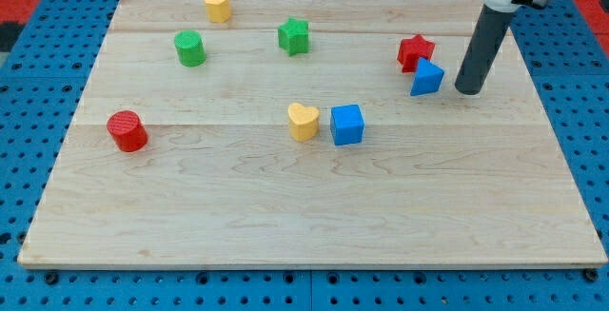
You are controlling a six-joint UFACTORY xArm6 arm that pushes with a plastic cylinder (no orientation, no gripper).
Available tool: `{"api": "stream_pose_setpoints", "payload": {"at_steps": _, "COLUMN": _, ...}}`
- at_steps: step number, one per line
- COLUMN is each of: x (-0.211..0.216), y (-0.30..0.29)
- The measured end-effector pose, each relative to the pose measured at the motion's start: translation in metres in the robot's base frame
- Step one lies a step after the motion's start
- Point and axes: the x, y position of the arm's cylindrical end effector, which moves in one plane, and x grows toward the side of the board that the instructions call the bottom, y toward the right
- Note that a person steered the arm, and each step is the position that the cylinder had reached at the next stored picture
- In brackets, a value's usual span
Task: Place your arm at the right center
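Note:
My tip (pixel 468 89) rests on the wooden board (pixel 285 206) near its right side, in the upper half. It stands just right of a blue triangular block (pixel 426 78), with a small gap between them. A red star block (pixel 416 51) sits just above and left of that blue block, touching it. The dark rod comes down from the view's top right.
A yellow heart block (pixel 303 121) and a blue cube (pixel 347 125) sit side by side at the middle. A green star (pixel 294 36), a green cylinder (pixel 190 48) and a yellow block (pixel 217 5) lie toward the top left. A red cylinder (pixel 127 131) lies at the left.

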Motion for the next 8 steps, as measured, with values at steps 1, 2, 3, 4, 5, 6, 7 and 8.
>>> {"api": "stream_pose_setpoints", "payload": {"at_steps": 1, "x": -0.001, "y": 0.006}}
{"api": "stream_pose_setpoints", "payload": {"at_steps": 2, "x": -0.002, "y": 0.013}}
{"api": "stream_pose_setpoints", "payload": {"at_steps": 3, "x": -0.004, "y": 0.02}}
{"api": "stream_pose_setpoints", "payload": {"at_steps": 4, "x": -0.006, "y": 0.029}}
{"api": "stream_pose_setpoints", "payload": {"at_steps": 5, "x": -0.009, "y": 0.037}}
{"api": "stream_pose_setpoints", "payload": {"at_steps": 6, "x": -0.01, "y": 0.044}}
{"api": "stream_pose_setpoints", "payload": {"at_steps": 7, "x": -0.012, "y": 0.053}}
{"api": "stream_pose_setpoints", "payload": {"at_steps": 8, "x": -0.014, "y": 0.062}}
